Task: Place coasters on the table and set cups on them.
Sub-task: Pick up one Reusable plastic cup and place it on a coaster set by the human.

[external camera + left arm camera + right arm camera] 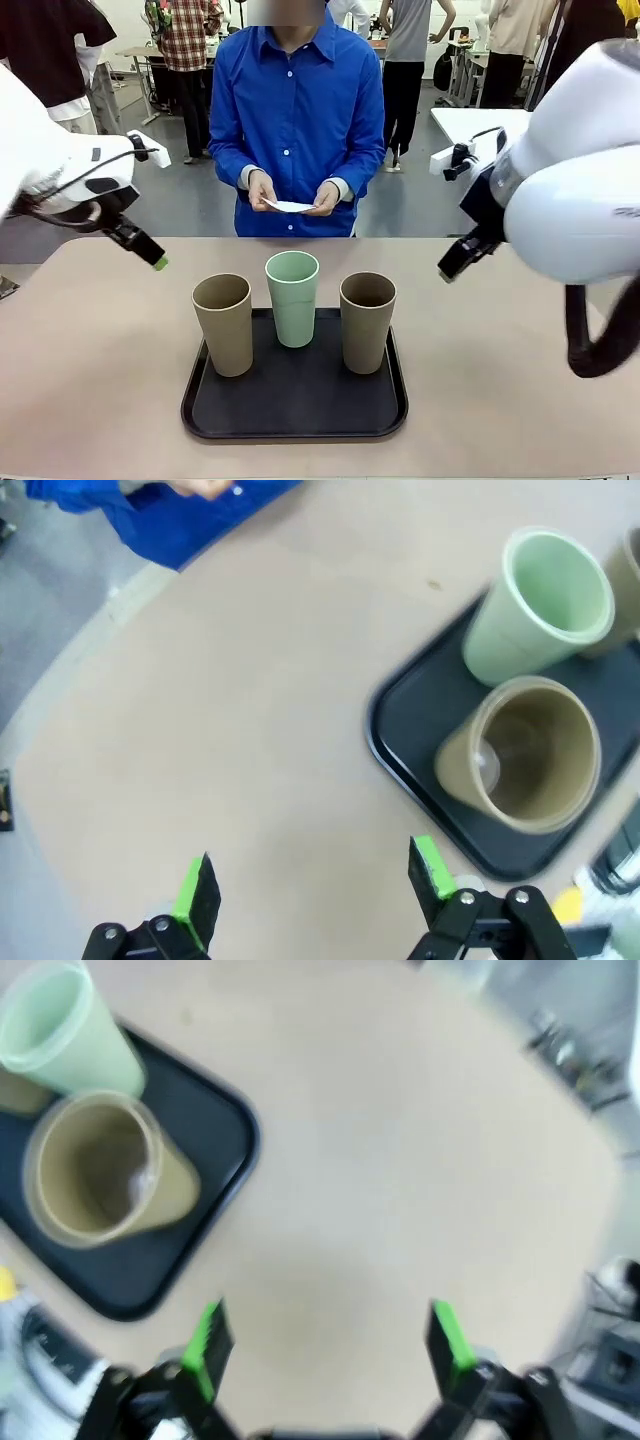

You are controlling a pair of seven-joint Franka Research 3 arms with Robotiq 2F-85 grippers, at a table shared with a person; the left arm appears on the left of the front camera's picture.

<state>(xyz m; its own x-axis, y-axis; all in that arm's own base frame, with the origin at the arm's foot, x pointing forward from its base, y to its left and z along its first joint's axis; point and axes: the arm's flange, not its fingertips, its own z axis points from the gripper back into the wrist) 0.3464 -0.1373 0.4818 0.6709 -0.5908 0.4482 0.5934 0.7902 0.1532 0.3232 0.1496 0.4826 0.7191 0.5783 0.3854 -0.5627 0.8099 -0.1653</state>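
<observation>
The left fingers [428, 870] and right fingers [447, 1340] are spread wide and grasp nothing. They hang over bare worktop [90, 380] on either side of the tray [295, 428], and their bases are cut off by the frame edge. Three cups stand in a row on the tray: tan cup [223, 325], mint cup [292, 298], second tan cup [367, 322]. Beyond the worktop, the person's hands [262, 190] hold the coasters [290, 206], a thin white sheet seen nearly edge-on, so I cannot tell how many there are.

Three cups [292, 298] in row on tray [295, 418], centre of table [90, 380]; person [297, 120] behind table holds coasters [290, 207].
</observation>
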